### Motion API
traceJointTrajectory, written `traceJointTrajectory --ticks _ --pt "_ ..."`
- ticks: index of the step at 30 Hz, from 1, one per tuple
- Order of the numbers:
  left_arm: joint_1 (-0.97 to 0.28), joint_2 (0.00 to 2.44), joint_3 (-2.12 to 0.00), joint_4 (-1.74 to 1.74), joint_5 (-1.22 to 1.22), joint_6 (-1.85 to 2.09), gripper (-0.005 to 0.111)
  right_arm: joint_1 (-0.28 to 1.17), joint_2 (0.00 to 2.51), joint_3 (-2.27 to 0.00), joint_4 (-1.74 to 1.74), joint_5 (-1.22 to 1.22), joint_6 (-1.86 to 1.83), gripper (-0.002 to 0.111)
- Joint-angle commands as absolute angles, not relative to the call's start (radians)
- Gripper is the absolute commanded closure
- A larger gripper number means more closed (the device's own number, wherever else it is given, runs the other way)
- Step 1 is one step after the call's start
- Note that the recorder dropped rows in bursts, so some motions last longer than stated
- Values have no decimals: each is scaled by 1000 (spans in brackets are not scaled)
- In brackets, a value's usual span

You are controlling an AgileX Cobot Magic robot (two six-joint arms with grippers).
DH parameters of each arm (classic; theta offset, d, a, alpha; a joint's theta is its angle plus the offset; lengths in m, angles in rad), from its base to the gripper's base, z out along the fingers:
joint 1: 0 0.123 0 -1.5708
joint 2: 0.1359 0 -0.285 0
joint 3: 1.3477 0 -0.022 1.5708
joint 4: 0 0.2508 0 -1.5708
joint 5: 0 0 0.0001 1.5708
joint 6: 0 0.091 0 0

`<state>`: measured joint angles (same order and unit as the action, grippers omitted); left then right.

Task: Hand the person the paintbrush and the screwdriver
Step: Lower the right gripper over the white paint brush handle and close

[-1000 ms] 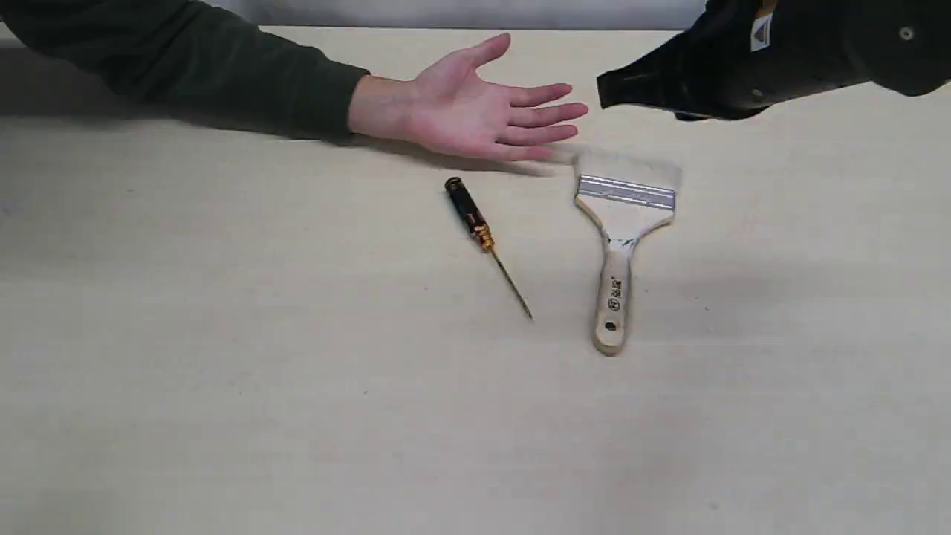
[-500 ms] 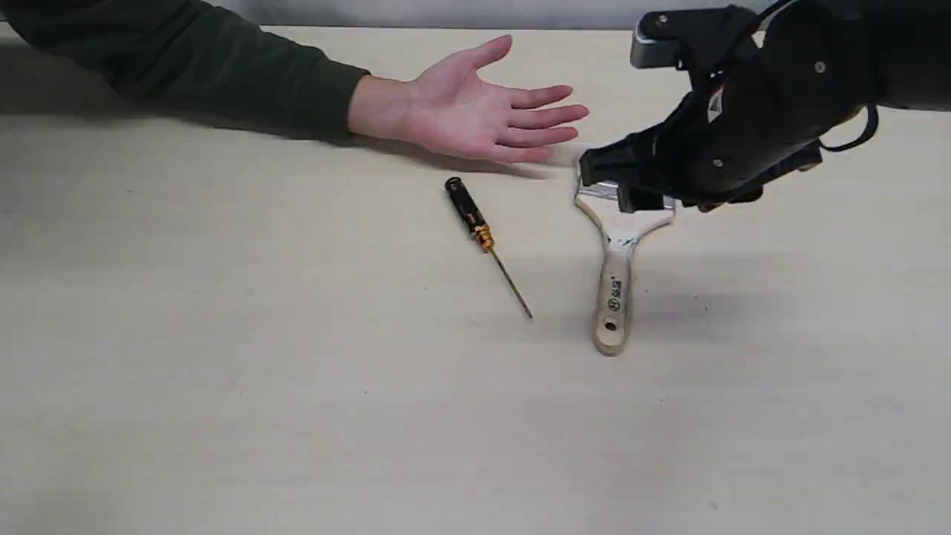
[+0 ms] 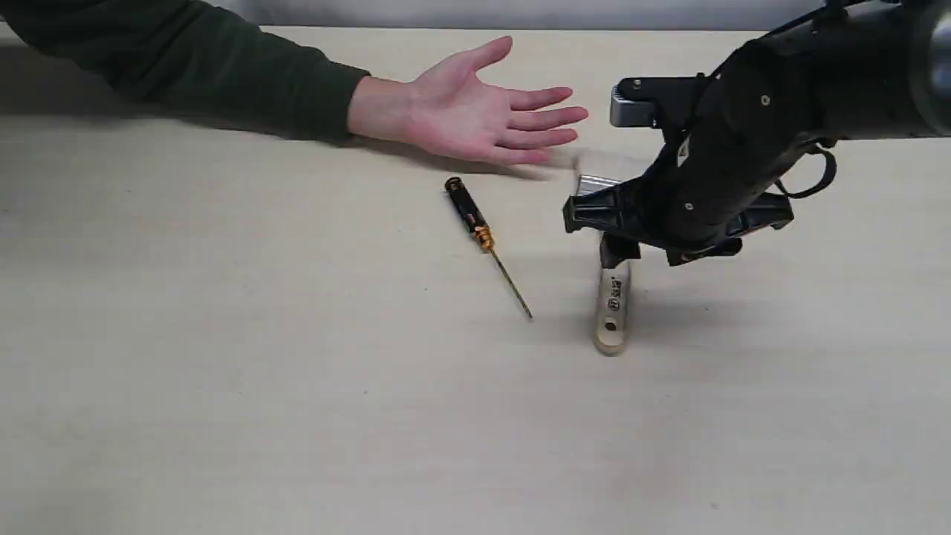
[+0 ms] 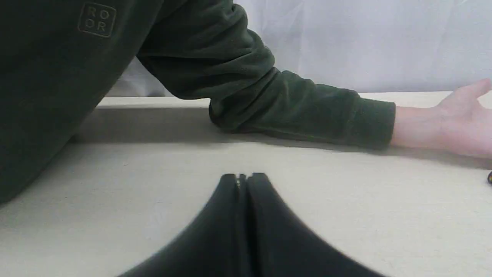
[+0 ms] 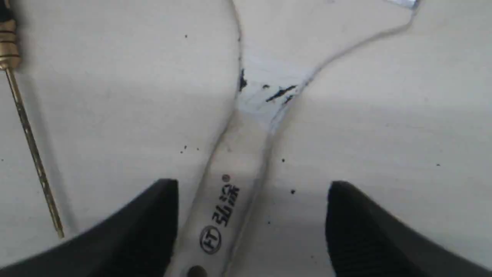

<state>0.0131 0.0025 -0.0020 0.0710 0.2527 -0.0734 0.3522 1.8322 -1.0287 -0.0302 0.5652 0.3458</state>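
Observation:
The paintbrush [image 3: 613, 308] lies flat on the table, handle toward the near edge; my right arm covers its neck and the right part of its ferrule. My right gripper [image 5: 251, 184] hangs open just above the wooden handle [image 5: 226, 207], one finger on each side, without touching it. In the exterior view that gripper [image 3: 609, 238] sits over the brush's neck. The screwdriver [image 3: 483, 238] rests apart to the brush's left, its shaft [image 5: 32, 150] visible in the right wrist view. The person's open hand [image 3: 483, 111] lies palm up behind both tools. My left gripper [image 4: 242, 177] is shut and empty, raised well above the table.
The person's dark green sleeve [image 3: 193, 70] stretches across the back left of the table [image 3: 297, 409]. In the left wrist view the same sleeve [image 4: 269, 100] and the person's body fill the far side.
My right arm came down and forward from the back right, now covering the brush's neck, with its open fingers straddling the handle. Brush, screwdriver and hand stayed put.

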Motion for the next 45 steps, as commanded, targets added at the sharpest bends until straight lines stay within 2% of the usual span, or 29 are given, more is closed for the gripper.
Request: traceJointTrajectory --ticks 1,20,26,33,37,45 --pt "11 0 0 70 250 -75 107 352 1854 -1041 0 545 330 44" --pt "11 0 0 67 250 -75 107 352 2022 -1198 19 668 388 44" --pt "11 0 0 67 250 -75 107 352 2058 -1241 -35 683 433 50" --pt "11 0 0 67 250 -75 107 352 2102 -1291 -83 734 457 51" --pt "11 0 0 67 250 -75 107 352 2131 -1304 -120 763 471 62" --pt "11 0 0 69 249 -75 107 352 2135 -1302 -160 778 448 97"
